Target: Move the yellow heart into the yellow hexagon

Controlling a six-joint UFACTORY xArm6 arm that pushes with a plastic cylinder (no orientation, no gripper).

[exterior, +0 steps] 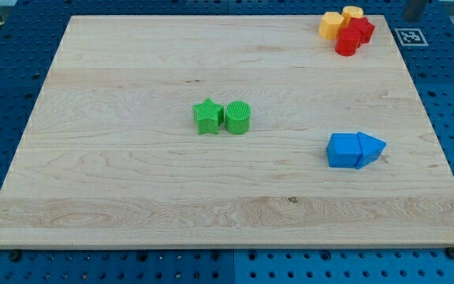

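Note:
Two yellow blocks sit at the board's top right corner. The left one (pixel 331 25) looks like the hexagon. The other (pixel 352 13), at the board's top edge, looks like the heart, though its shape is hard to make out. They are close together, with two red blocks (pixel 355 36) pressed against them from below. A short dark rod end shows at the view's top edge, off the board. My tip (pixel 413 18) is to the right of the yellow blocks and touches no block.
A green star (pixel 206 117) and a green cylinder (pixel 238 117) touch each other near the board's middle. A blue cube (pixel 342 150) and a blue triangle (pixel 371 148) touch at the right. A black-and-white marker (pixel 410 36) lies beside the board's top right corner.

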